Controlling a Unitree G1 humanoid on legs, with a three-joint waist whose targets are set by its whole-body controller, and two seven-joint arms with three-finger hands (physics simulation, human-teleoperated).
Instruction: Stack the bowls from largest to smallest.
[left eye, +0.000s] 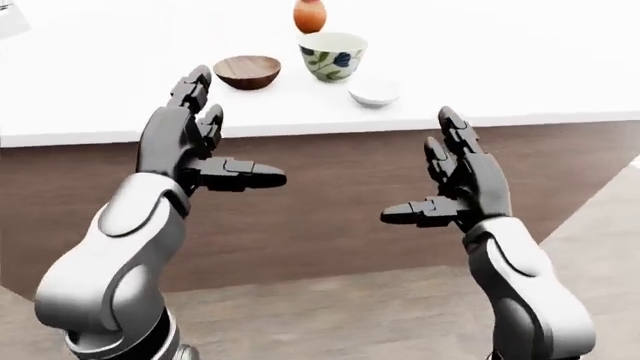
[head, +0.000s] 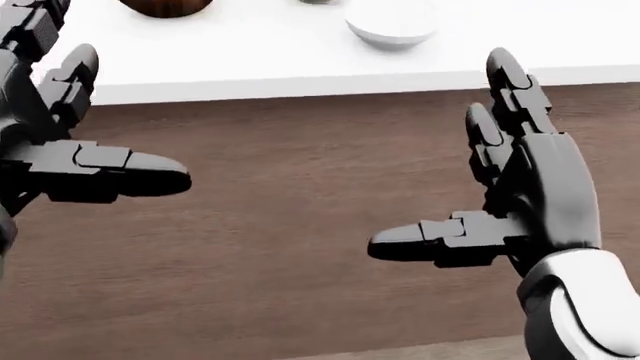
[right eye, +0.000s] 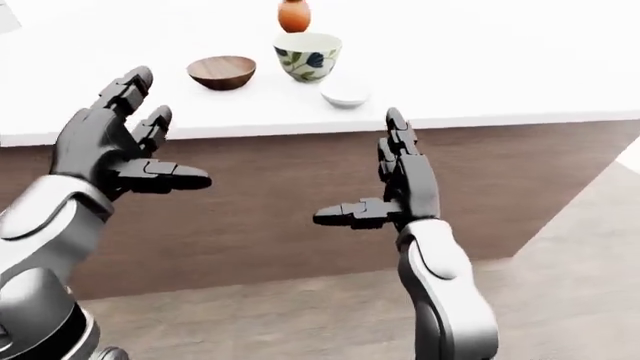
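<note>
Our left hand (left eye: 195, 142) and right hand (left eye: 455, 184) hang spread, empty; wooden bowl (left eye: 246, 72), patterned bowl (left eye: 332, 55) and white bowl (left eye: 372, 91) sit farther off on the counter (left eye: 520, 67).

both hands up and empty below the white counter (left eye: 520, 60): left hand (left eye: 190, 142) fingers spread, thumb pointing right; right hand (left eye: 460, 184) spread too, thumb pointing left. on the counter, a brown wooden bowl (left eye: 246, 72) sits left of a floral bowl (left eye: 332, 55), with a small white bowl (left eye: 373, 91) just right and below it. an orange vase (left eye: 310, 15) stands above the floral bowl.
</note>
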